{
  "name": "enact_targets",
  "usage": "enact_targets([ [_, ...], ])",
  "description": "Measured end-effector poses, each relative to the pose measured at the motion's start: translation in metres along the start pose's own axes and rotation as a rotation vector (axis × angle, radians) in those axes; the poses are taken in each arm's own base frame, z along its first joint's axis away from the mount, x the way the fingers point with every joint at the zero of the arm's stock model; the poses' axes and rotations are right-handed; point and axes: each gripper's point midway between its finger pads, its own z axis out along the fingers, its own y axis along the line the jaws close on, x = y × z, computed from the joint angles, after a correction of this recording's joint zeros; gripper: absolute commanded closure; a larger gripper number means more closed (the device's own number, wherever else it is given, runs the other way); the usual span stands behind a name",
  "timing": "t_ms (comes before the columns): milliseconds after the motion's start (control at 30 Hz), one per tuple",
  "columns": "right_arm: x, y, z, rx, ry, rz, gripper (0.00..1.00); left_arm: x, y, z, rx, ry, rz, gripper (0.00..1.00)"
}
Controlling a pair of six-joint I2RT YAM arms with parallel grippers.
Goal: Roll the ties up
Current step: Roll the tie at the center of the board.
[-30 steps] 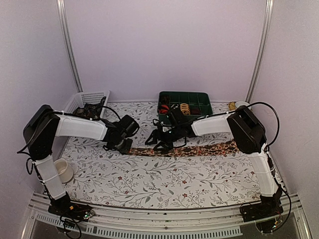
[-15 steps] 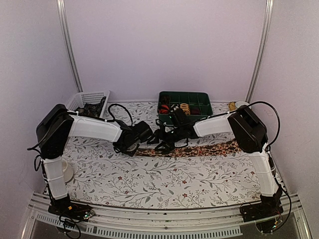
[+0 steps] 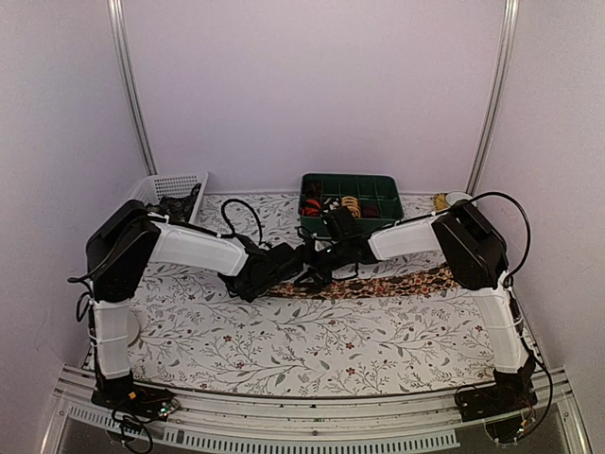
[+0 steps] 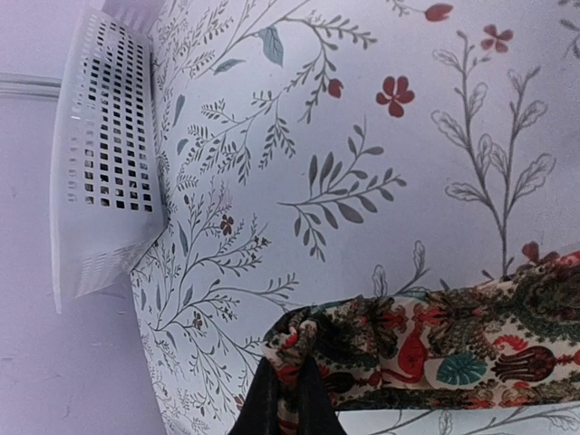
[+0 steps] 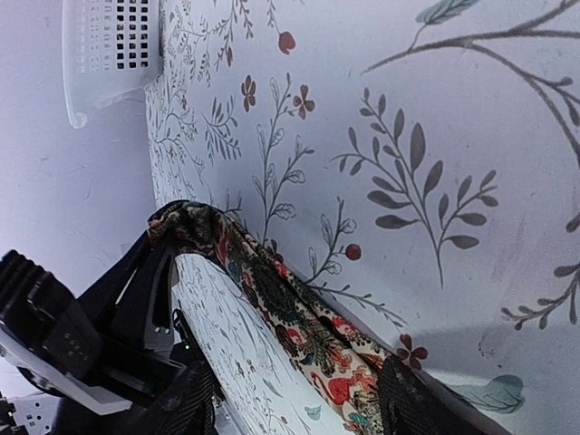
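Note:
A patterned tie [image 3: 378,284] in red, green and black lies across the middle of the flowered tablecloth. My left gripper [image 3: 288,269] is shut on the tie's left end [image 4: 304,349], which is bunched up between its black fingers [image 4: 263,403]. From there the tie runs off to the right [image 4: 471,340]. My right gripper [image 3: 318,272] is right beside the left one. It is open, with its fingers [image 5: 192,399] on either side of the tie [image 5: 299,317]. The left gripper's black body [image 5: 82,335] shows in the right wrist view.
A green compartment box [image 3: 352,196] with rolled ties stands at the back centre. A white perforated basket [image 3: 168,192] holding dark items stands at the back left; it also shows in the left wrist view [image 4: 104,163] and the right wrist view [image 5: 109,41]. A small object [image 3: 452,200] lies at the back right.
My left arm has shifted to the right and turned its gripper, keeping the tie's left end almost in place. The right arm has barely moved.

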Motion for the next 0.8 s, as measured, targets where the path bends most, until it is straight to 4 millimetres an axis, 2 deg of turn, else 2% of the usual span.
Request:
enact_targets([
  [167,0.001,0.002,0.0,-0.011,0.007,0.012,0.34,0.008,-0.005,0.002,-0.052,0.011,0.075,1.0],
  [467,0.004,0.003,-0.003,-0.081,0.012,0.027,0.32,0.007,-0.001,0.001,-0.077,0.001,0.097,1.0],
  [600,0.003,0.004,-0.012,-0.113,0.006,0.049,0.32,0.004,-0.003,-0.003,-0.074,-0.01,0.114,1.0],
  [800,-0.013,0.014,-0.037,-0.16,-0.041,0.055,0.32,-0.009,-0.01,-0.01,-0.058,-0.039,0.117,1.0],
])
